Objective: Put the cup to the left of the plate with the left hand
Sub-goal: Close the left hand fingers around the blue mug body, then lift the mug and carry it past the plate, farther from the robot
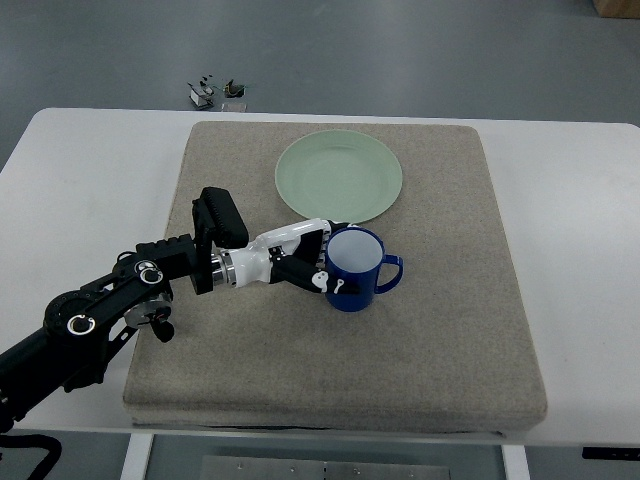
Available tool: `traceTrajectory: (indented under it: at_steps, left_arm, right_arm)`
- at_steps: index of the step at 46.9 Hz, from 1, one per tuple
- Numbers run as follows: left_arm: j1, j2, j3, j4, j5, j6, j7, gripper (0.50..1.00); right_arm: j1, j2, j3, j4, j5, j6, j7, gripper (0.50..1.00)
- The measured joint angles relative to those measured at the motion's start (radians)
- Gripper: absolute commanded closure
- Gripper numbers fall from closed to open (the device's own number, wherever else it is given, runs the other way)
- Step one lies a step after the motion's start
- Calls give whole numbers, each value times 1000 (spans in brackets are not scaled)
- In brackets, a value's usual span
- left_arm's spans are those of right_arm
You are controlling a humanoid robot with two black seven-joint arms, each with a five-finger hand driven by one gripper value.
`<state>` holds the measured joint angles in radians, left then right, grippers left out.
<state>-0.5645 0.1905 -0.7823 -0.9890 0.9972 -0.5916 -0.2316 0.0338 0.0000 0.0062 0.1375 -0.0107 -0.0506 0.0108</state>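
Observation:
A blue cup (358,271) with a white inside stands upright on the grey mat (440,330), its handle pointing right. It sits just below the pale green plate (339,177), near the plate's lower right edge. My left hand (325,262) comes in from the lower left and its white and black fingers (338,285) wrap around the cup's left side. The cup rests on the mat.
The mat lies on a white table (80,180). Small metal clips (215,92) lie on the floor beyond the table's far edge. The mat's left part beside the plate (225,165) is bare.

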Motion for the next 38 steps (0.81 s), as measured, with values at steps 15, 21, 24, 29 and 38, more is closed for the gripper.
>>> traceTrajectory:
  at_steps: [15,21,24,29,38]
  left_arm:
    - [-4,2,-25,-9,-13,22,-2,984]
    - [-17,13,-107,-10,-25,37,-8,1000]
    - [-18,18,-167,-9,-27,52,-8,1000]
    - [-20,34,-235,-1,-28,90,-8,1000]
    - [-43,92,-284,25,-29,203,-8,1000]
  right_arm:
    - [0,0,0,0,0,1,0,566]
    - [0,0,0,0,0,1,0,566]
    - [0,0,0,-1,0,0,0,566]
    - [0,0,0,0,0,0,0,566]
    - [0,0,0,0,0,0,0,566]
